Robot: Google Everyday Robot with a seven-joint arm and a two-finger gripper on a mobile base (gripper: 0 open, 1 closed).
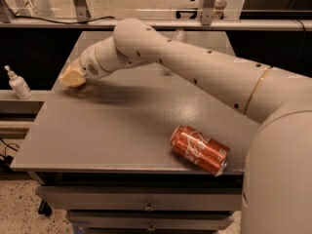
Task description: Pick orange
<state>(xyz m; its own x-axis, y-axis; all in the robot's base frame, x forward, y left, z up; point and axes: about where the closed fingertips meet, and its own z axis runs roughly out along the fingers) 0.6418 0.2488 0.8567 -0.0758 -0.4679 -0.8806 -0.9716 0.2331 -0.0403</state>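
Grey, faintly speckled counter (122,130) fills the middle of the camera view, set on a cabinet with drawers (146,206) under its front edge and a pebbled floor at the lower left. Behind it runs a rail with metal uprights and a dark cable. From the right, the robot's cream arm (204,77) reaches across the counter to its left edge, where the tan claw (72,77) sits low over the surface near the far-left corner. Whether the claw is wide, narrow or holding anything cannot be told from this angle. The orange cannot be made out in the view; the claw and wrist hide the spot beneath them. A red Coca-Cola can (200,150) lies on its side near the counter's front-right edge, well apart from the claw. A small white pump bottle (17,83) stands on a ledge left of the counter. A clear object (179,34) shows at the back, partly behind the arm
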